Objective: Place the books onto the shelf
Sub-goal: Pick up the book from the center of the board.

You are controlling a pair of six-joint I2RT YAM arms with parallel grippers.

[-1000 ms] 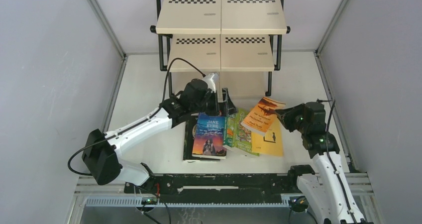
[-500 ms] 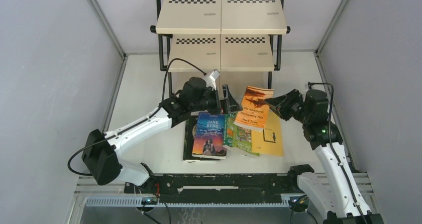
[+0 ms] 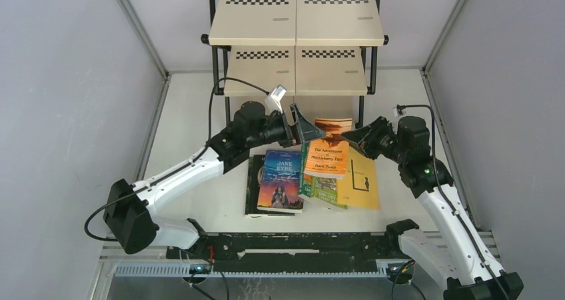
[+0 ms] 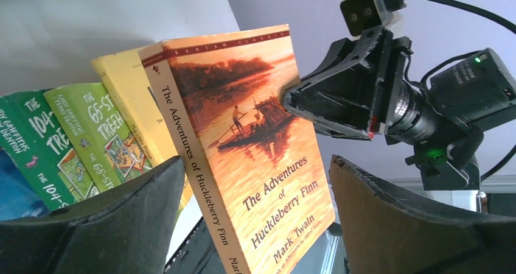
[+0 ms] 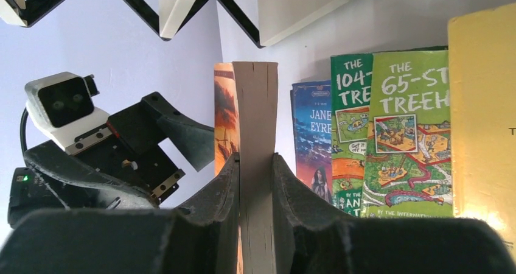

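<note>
My right gripper [image 3: 354,139] is shut on the small orange book [image 3: 326,155], pinching its page edge [image 5: 255,122] between both fingers and holding it above the pile. My left gripper [image 3: 300,128] faces it, open, with its jaws standing before the cover of the orange book [image 4: 255,134]; the left finger [image 4: 134,207] is close to the spine, the right finger [image 4: 389,219] apart from the cover. The other books lie flat on the table: blue Jane Eyre [image 3: 281,180], two green ones [image 3: 320,187], a yellow one [image 3: 363,180] and a black one [image 3: 252,183]. The shelf [image 3: 296,33] stands behind.
Grey walls close in the table on the left and right. The shelf's black frame legs [image 3: 360,110] stand just behind both grippers. A black rail [image 3: 293,243] runs along the near edge between the arm bases.
My right gripper has swung the orange book left and up over the pile. My left gripper rose and turned toward it, so the book now sits in front of its open jaws.
</note>
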